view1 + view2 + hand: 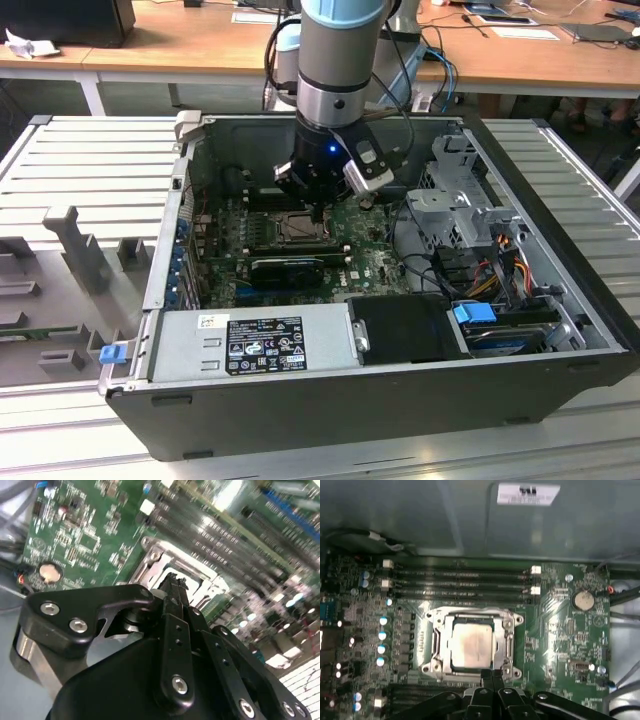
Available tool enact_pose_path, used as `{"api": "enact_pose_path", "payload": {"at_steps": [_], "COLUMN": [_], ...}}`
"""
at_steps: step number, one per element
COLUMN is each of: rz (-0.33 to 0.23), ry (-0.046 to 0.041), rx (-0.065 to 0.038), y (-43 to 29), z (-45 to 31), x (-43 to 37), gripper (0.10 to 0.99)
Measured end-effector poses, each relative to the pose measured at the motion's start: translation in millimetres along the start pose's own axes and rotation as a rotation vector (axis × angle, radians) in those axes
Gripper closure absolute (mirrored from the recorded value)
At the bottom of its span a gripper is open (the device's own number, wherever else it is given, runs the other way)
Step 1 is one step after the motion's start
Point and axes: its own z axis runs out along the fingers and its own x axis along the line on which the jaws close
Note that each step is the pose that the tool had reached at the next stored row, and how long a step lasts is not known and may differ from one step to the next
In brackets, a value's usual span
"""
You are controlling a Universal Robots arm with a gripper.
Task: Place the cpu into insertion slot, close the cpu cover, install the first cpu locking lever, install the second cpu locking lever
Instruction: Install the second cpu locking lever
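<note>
— What crowds the board?
— Silver power supply (250, 345) at 6 o'clock, drive cage (455, 205) at 3 o'clock.
— And the cpu (472, 645)?
— First wrist view shows it, pale and square, seated in the insertion slot (434, 642), cpu cover (509, 645) down. The gripper (492, 676), fingers pressed together and empty, hovers at its edge.

An opened computer case (560, 370) is seen on a slatted metal table (90, 160) — the gripper (318, 213) is held just above the insertion slot (298, 228) in the green motherboard (370, 255).
</note>
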Motion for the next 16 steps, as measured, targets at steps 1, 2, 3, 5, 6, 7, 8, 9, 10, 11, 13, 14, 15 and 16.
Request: {"api": "enact_pose_path", "payload": {"at_steps": [1, 2, 3, 5, 6, 7, 8, 9, 10, 11, 13, 14, 15, 16], "rz": [0.000, 0.000, -0.001, -0.003, -0.003, -0.003, -0.003, -0.003, -0.003, -0.003, -0.004, -0.004, -0.004, -0.004], "ry": [-0.0001, 0.0000, 0.0004, 0.0019, 0.0027, 0.0045, 0.0050, 0.0050, 0.0051, 0.0050, 0.0049, 0.0048, 0.0047, 0.0046], "rx": [0.000, 0.000, -0.002, -0.023, -0.033, -0.040, -0.042, -0.043, -0.043, -0.046, -0.048, -0.051, -0.053, -0.055], "y": [-4.5, -8.4, -11.1, -14.2, -15.2, -17.6, -19.7, -22.2, -23.1, -24.6, -25.2, -25.4, -25.4, -25.5], "z": [-0.2, -0.2, -0.1, 0.6, 0.7, 1.1, 1.3, 1.7, 1.7, 1.9, 2.2, 2.4, 2.6, 2.7], "x": [0.2, 0.3, 0.4, 0.5, 0.6, 0.6, 0.7, 1.2, 2.0, 5.9, 12.1, 17.1, 20.7, 23.8], "gripper": [0.980, 0.980, 0.980, 0.980, 0.980, 0.980, 0.980, 0.980, 0.980, 0.980, 0.980, 0.980, 0.980, 0.980]}}
